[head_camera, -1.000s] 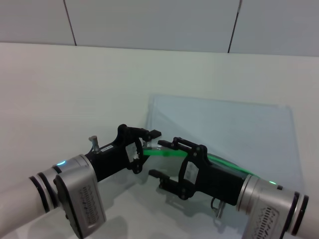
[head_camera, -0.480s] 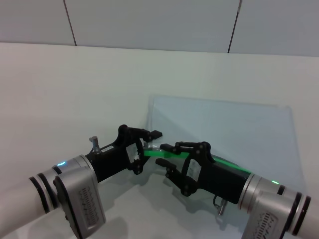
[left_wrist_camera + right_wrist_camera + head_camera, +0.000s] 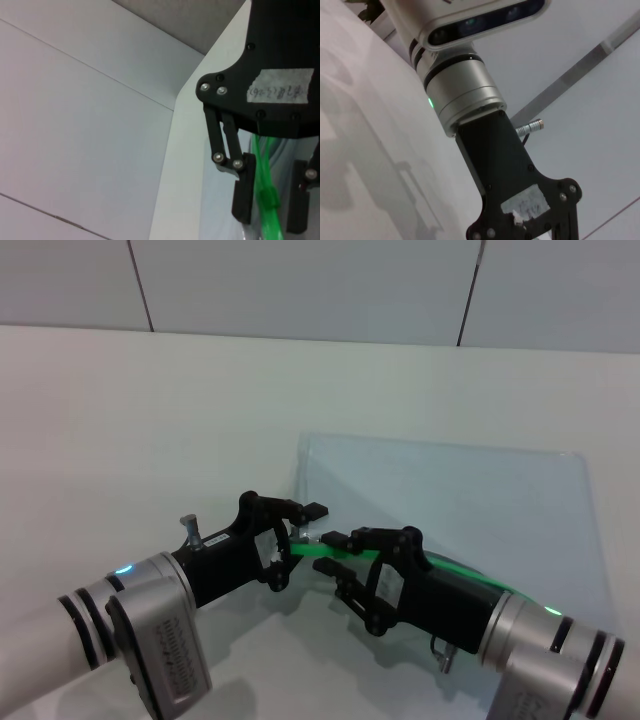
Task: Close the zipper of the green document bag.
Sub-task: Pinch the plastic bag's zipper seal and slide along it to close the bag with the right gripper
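Observation:
The green document bag (image 3: pixel 450 500) lies flat on the white table, and its near long edge rises in a shallow arc. The bright green zipper (image 3: pixel 312 550) runs along that edge. My left gripper (image 3: pixel 300 530) sits at the zipper's left end. My right gripper (image 3: pixel 332 553) faces it from the right, with its fingers straddling the strip. In the left wrist view the right gripper (image 3: pixel 270 210) is open. A small gap shows on each side of the zipper (image 3: pixel 260 165) and its slider (image 3: pixel 270 197). The right wrist view shows only the left arm (image 3: pixel 465 100).
The white table (image 3: pixel 150 410) stretches to the left and behind the bag. A light panelled wall (image 3: pixel 300 280) stands at the back. Both forearms fill the near edge of the head view.
The right gripper's fingers have narrowed from wide open to close around the zipper, and it has shifted slightly away from the left gripper. The left gripper has not moved.

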Motion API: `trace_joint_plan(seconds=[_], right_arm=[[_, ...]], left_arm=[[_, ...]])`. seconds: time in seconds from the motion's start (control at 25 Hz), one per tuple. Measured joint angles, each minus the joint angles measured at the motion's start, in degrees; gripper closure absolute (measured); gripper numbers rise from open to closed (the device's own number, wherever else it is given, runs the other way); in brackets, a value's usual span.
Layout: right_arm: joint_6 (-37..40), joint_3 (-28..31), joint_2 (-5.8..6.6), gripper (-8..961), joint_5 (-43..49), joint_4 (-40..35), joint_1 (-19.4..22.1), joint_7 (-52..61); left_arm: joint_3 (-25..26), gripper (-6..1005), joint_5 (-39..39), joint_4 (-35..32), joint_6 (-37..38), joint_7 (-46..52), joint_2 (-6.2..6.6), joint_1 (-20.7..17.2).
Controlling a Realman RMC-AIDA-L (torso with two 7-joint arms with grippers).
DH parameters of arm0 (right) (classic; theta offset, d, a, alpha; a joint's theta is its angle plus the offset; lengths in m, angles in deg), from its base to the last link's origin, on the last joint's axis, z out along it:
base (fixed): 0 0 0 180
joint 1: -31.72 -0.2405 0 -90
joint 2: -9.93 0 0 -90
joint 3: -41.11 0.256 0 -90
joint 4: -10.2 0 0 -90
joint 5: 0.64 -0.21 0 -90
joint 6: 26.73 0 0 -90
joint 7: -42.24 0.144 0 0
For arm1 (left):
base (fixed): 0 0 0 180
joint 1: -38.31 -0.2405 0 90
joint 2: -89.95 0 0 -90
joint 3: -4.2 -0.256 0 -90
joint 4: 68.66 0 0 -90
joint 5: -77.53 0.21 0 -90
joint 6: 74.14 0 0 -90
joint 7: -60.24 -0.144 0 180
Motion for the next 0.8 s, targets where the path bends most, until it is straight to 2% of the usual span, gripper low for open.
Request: trace_joint_plan(seconds=[0.8], right_arm=[[-0.1,1.8,-0.17,772,0.0,1.2,2.4,-12.2]], left_arm=[[-0.1,946,0.0,0.0,0.0,-0.1,0.02,0.1]])
